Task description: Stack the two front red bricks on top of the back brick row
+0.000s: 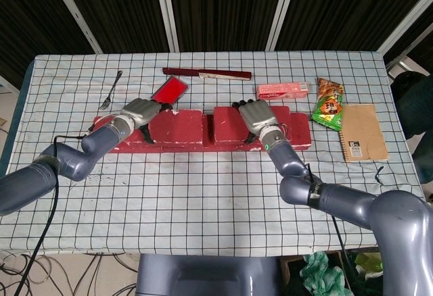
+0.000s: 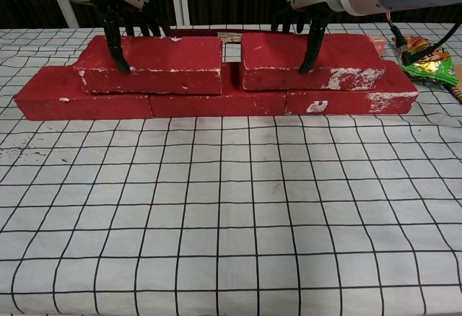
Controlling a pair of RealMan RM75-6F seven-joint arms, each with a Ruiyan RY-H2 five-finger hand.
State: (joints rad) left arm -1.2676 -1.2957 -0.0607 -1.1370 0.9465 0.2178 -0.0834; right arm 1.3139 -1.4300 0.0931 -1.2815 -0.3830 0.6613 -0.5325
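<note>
Two red bricks lie on top of the back brick row (image 2: 216,103) (image 1: 183,146). My left hand (image 1: 139,111) (image 2: 119,20) grips the left top brick (image 2: 159,60) (image 1: 177,126) at its left end, with the thumb down the front face and the fingers over the back edge. My right hand (image 1: 256,115) (image 2: 310,13) holds the right top brick (image 2: 346,56) (image 1: 226,127) near its middle in the same way. A narrow gap separates the two top bricks. Both sit flat on the row.
Behind the bricks lie a fork (image 1: 109,91), a flat red item (image 1: 169,90), a long dark red bar (image 1: 206,74) and a pink box (image 1: 282,90). To the right are a snack packet (image 1: 329,105) (image 2: 426,60) and a brown notebook (image 1: 364,132).
</note>
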